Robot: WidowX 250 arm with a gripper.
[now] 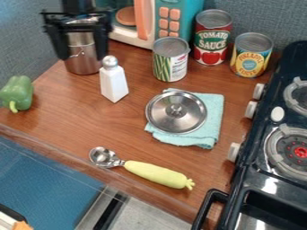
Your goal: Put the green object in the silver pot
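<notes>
Camera view from where I stand: nearest me, the black handle [209,208] of the toy stove [262,180] juts toward the brown counter [102,126]. Just beyond, a metal scoop [104,157] lies on the wood, its bowl toward the left, with a pale yellow-green, vegetable-shaped handle [157,174] pointing to the stove. Past that, a round silver lid [176,112] sits knob-up on a folded aqua cloth [207,130], close to the stove's knobs.

The green pepper [17,93], the task's thing, rests on the counter over by the left edge, stem end toward me, well apart from the pot. A white shaker [112,80] with a metal top stands upright between the pepper and the lid.

Farther back is the silver pot [84,66], upright near the back left. The black gripper [83,57] hangs over it, fingers spread wide, one seen on each side of the pot; from this angle it's hard to say whether either touches the metal. It has no grip on the pepper. Right of the pot stand the green-bean can [170,60], the yellow can [251,56] and the tomato sauce can [212,38], with a teal and white toy microwave [180,5] behind the green-bean one.
</notes>
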